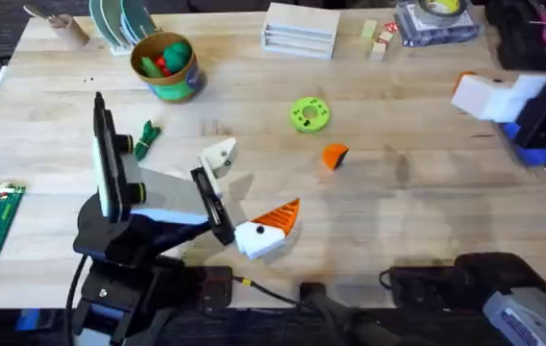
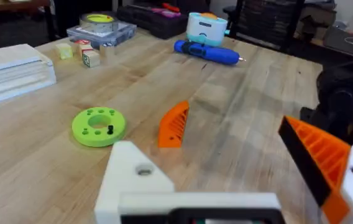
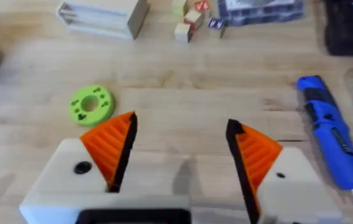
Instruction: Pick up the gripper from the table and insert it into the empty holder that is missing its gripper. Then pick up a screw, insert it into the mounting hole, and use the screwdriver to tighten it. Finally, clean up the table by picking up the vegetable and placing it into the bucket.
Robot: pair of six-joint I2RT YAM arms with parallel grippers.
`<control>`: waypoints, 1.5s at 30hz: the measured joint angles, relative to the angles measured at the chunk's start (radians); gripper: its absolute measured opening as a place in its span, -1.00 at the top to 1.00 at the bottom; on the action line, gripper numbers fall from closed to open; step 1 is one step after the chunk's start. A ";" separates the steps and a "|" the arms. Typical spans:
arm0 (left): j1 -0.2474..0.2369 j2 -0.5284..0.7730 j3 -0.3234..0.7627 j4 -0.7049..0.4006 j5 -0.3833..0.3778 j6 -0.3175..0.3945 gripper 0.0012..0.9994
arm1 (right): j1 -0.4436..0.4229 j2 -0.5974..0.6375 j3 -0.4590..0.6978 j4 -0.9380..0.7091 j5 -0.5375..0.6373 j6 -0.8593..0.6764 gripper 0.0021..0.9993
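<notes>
A: From overhead, where's the orange wedge?

B: Loose on the tabletop (image 1: 417, 202), centre frame, below the lime disc (image 1: 310, 114). The left wrist view adds the screwdriver (image 2: 206, 52) lying beyond it.

A: The claws?

B: Left claw (image 1: 249, 197) released, low, lower left. Right claw (image 3: 183, 152) spread, nothing between; bare wood ahead.

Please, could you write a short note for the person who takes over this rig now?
Left gripper: open, empty; one finger is the cream-white pointed plastic holder, without a tip.
Right gripper: open, empty, near the thick blue cylindrical screwdriver.
The small loose orange plastic wedge lies on the light wooden table. The dark-green leafy toy vegetable lies outside the yellow-rimmed green bucket.
Done: nothing. Left: insert wedge, add screw, tighten, bin vegetable.
</notes>
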 joint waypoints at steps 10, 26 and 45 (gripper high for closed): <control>0.000 0.000 0.000 0.000 0.000 0.000 -0.99 | 0.118 0.168 0.004 -0.102 -0.308 -0.066 -0.84; 0.000 0.000 0.000 0.000 0.000 0.000 -0.99 | 0.457 0.560 0.004 -0.020 -0.268 -0.073 -0.84; 0.000 0.000 0.000 0.000 -0.012 0.000 -0.99 | 0.469 0.703 0.004 0.084 -0.096 -0.071 -0.47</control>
